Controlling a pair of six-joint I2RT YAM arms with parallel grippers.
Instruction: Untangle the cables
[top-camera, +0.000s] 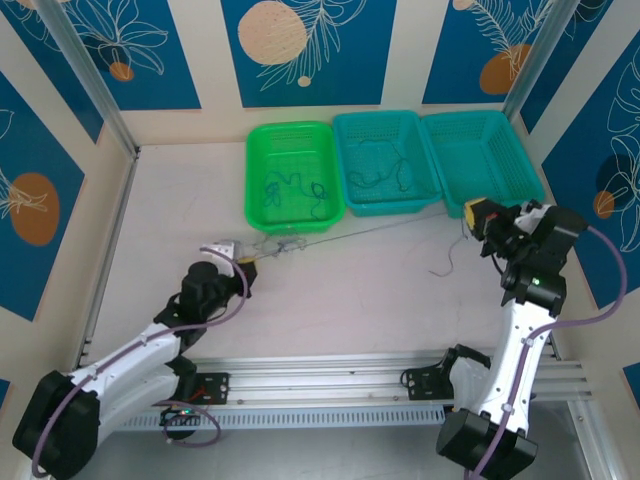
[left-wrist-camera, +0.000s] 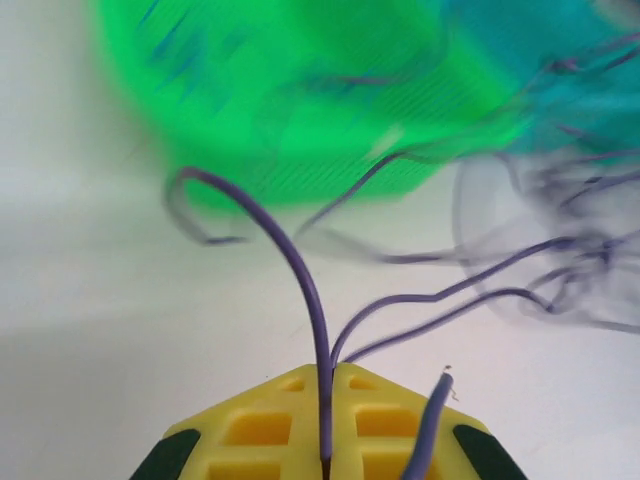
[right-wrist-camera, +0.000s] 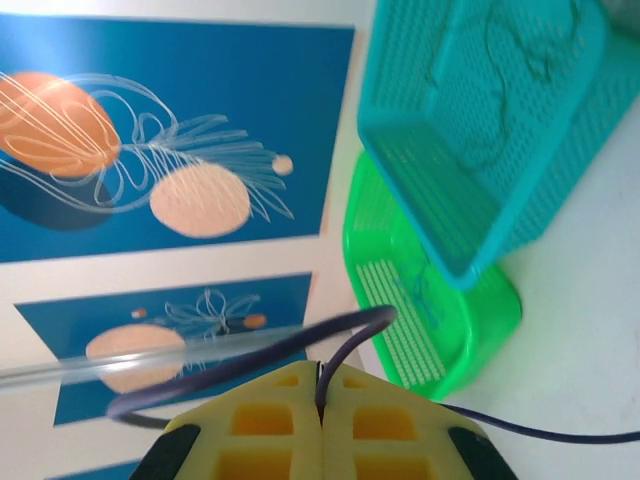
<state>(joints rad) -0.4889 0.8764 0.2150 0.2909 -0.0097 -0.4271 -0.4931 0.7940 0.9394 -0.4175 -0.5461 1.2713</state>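
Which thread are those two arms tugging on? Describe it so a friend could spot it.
Find the bright green plastic mesh basket at the far side of the table. Just in front, a hair-thin purplish wire runs almost straight from the left gripper to the right gripper. Unlike the curled wires inside that basket and the loose squiggle on the table, it is taut, pinched at both ends.

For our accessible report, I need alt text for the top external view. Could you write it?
One thin cable is stretched across a pale table between the left gripper, near a small tangle, and the right gripper. Behind it stand a green basket and two teal baskets, some holding thin wires.
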